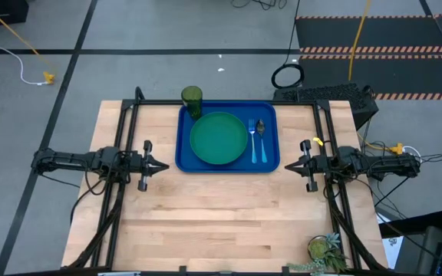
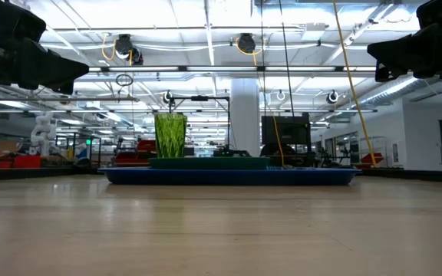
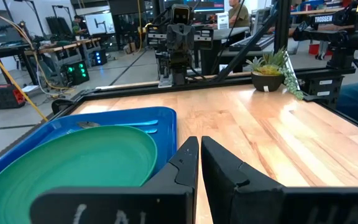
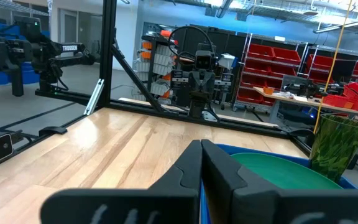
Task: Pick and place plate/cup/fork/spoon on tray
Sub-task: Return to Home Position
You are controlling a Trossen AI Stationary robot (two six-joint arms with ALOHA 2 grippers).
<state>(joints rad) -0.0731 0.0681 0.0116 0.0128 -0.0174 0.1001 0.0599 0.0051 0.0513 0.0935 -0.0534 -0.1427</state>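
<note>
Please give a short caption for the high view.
Plate, cup, fork and spoon on tray; both grippers shut.

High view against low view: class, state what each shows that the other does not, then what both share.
Only the high view shows the fork and spoon lying side by side on the tray, right of the plate, plus the potted plant at the table's near right corner, and both tools shut and empty: the left tool and right tool flank the tray. Only the low view shows the room behind, with ceiling lights and a white pillar. Both show the tray, the plate and the cup standing upright.
</note>
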